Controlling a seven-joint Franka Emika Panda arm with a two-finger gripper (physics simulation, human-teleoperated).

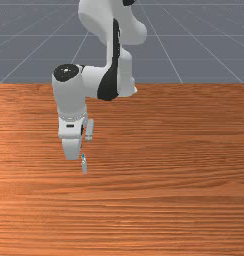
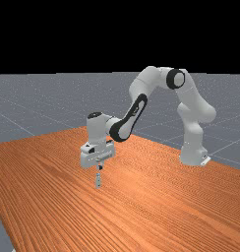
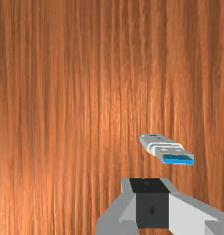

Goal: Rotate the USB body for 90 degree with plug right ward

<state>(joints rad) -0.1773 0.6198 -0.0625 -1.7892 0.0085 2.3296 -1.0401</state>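
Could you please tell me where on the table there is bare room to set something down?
Bare wood stretches from the USB body out to the front view's right edge, and below it to that picture's lower edge. It is crowded around the body, where the end effector hangs close.

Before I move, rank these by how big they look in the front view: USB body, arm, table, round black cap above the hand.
1. Table
2. Arm
3. Round black cap
4. USB body
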